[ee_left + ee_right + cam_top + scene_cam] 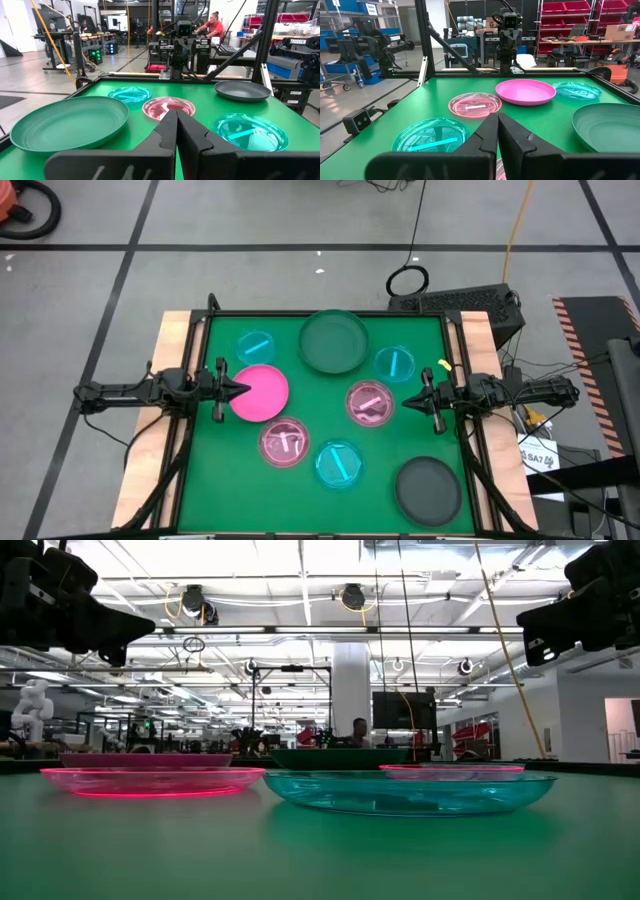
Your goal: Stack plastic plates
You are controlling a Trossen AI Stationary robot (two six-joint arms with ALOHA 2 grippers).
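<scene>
Several round plates lie flat on the green table. There is a large green plate (333, 340) at the far middle and a dark grey one (428, 489) at the near right. A hot pink plate (262, 392) lies at the left. Two translucent pink plates (370, 402) (284, 443) and three translucent cyan ones (255, 346) (394, 363) (339, 463) lie between them. My left gripper (240, 391) is shut and empty, high above the hot pink plate's left edge. My right gripper (408, 401) is shut and empty, high beside the right translucent pink plate.
A raised black frame (205, 320) and wooden side boards (170, 340) border the table. Green table surface (230, 500) shows bare at the near left. In the low view both grippers (130, 635) (530, 640) hang well above the plates.
</scene>
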